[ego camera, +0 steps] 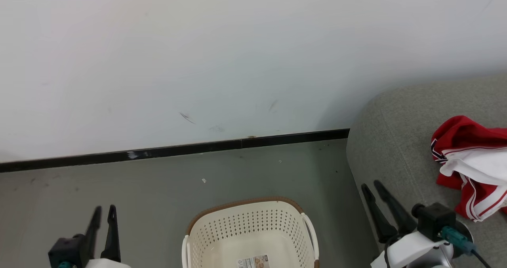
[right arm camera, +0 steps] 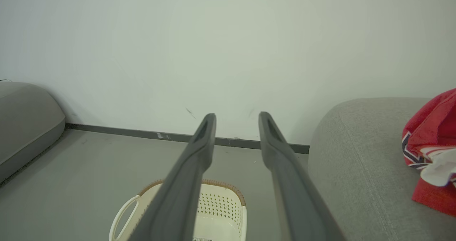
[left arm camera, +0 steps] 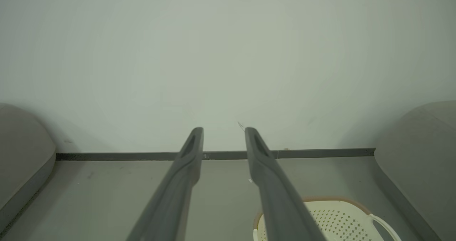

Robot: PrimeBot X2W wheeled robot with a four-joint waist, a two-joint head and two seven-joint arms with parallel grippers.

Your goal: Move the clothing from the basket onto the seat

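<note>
**Basket looks emptied; we check before calling it done**

The clothing, a rumpled red-and-white heap, lies on the seat at the right edge of the frame, partly cut off there. The basket stands on the floor at the bottom centre. Its pale bottom is bare apart from the label sticker, though its near half runs out of the frame.

Both hands are released. The left gripper, at the lower left, has its fingers parted with nothing between them. The right gripper, at the lower right, is likewise spread and empty over the seat's left edge.

We judge the moving to be done, or nearly so. To finish well, we would tilt the head down until the whole basket floor shows, and only then decide. If a garment is left, we would lower one hand straight into the middle of the basket, clear of the brown rim and the loop handles, and pinch deep into the cloth so that it lifts in one piece.

Around us are the plain wall and the dark skirting along its foot. The wrist views show a second grey cushion at the left. Nothing lies between basket and seat; only the seat's rounded corner is close to the right hand's path.
</note>
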